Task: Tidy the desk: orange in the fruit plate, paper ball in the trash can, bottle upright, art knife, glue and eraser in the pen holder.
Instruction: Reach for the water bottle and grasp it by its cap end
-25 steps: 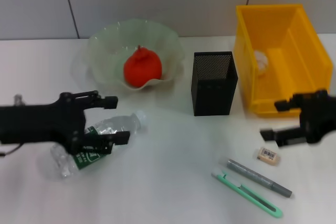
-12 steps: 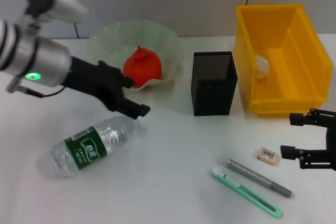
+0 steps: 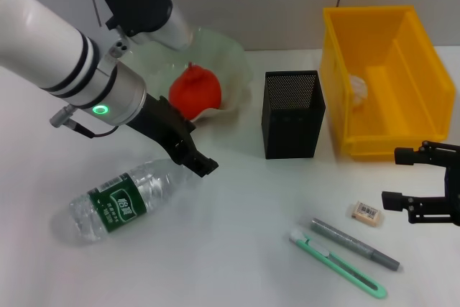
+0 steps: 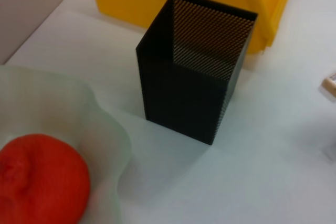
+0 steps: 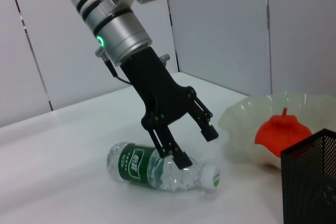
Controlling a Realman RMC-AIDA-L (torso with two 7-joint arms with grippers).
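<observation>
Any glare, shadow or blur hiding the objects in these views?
Head view: soft shadow beside the black mesh pen holder; clear plastic bottle lying readable. Left wrist view: red orange cut off by the frame edge. Right wrist view: left gripper sharp, fingers spread over the bottle neck; no glare.

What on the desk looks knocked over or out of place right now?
The clear plastic bottle with a green label lies on its side, cap toward the open left gripper just above its neck. The small eraser sits loose by the right gripper.
</observation>
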